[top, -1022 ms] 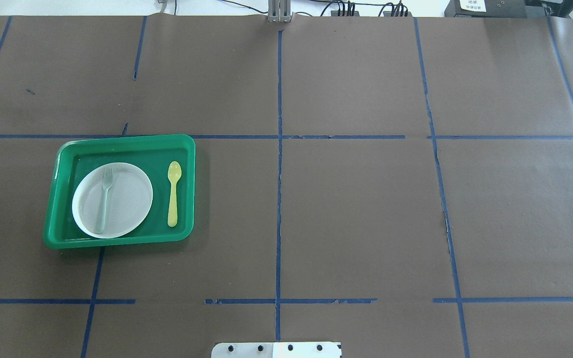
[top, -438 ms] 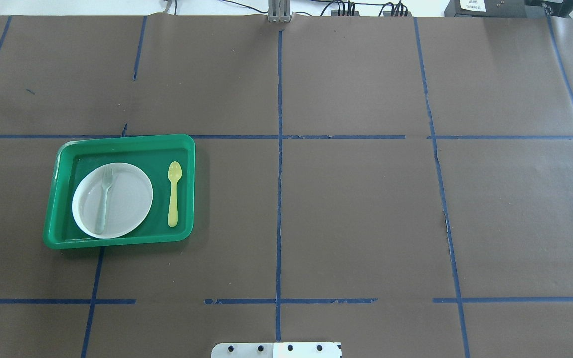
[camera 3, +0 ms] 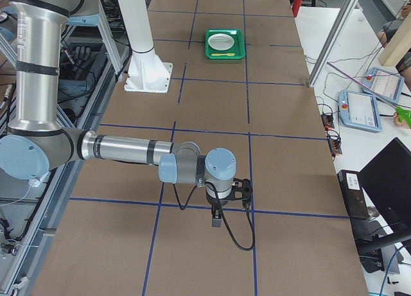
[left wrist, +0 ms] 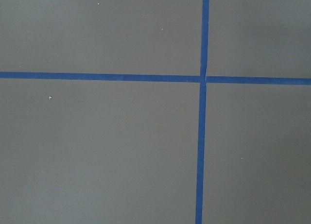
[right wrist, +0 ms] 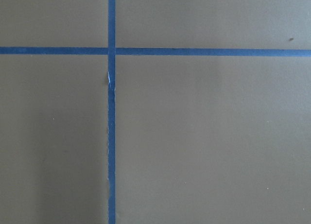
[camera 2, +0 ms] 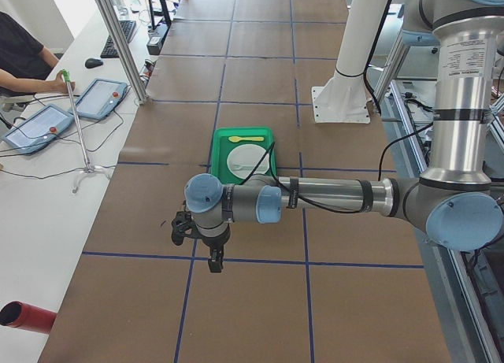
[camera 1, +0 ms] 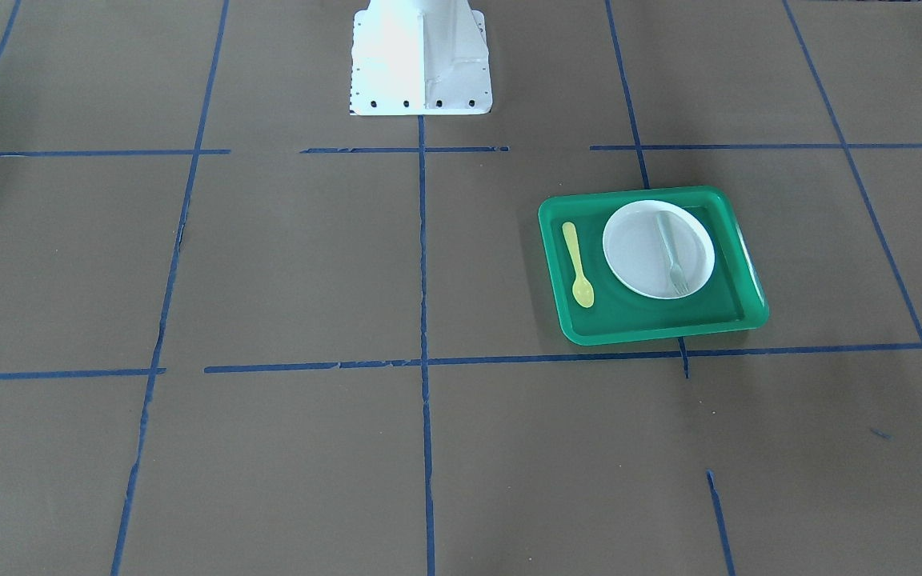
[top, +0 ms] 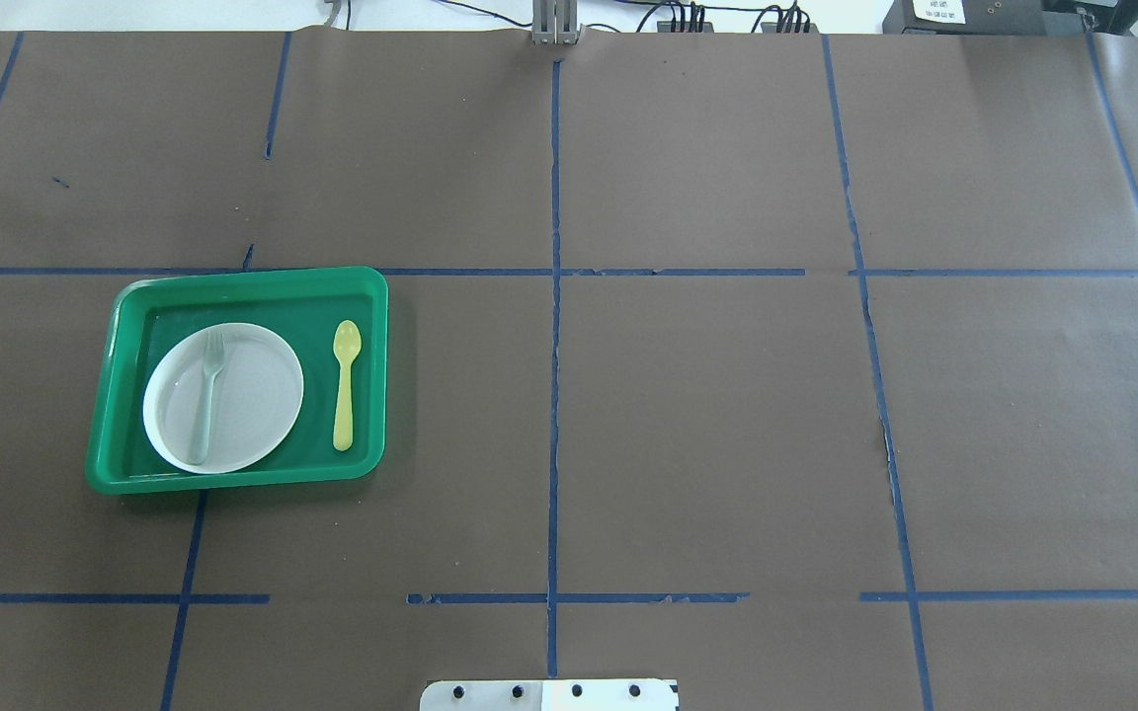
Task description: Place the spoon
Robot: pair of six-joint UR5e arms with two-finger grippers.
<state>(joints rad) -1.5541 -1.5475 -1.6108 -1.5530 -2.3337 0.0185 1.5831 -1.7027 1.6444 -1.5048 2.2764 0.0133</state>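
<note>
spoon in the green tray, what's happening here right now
Nothing is being handled. The yellow spoon lies in the green tray beside the white plate, which carries the fork. The left claw and right claw hang over the table, far from the tray; whether they are open cannot be told.

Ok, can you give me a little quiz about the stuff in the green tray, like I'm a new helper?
1. True or false: the spoon is lying on the plate.
2. Pick one. What lies on the plate? A) a fork B) a knife C) a cup
3. Fill the gap: the spoon and the plate both sit inside one green ____.

Key:
1. False. The spoon lies beside the plate, not on it.
2. A.
3. tray.
</note>
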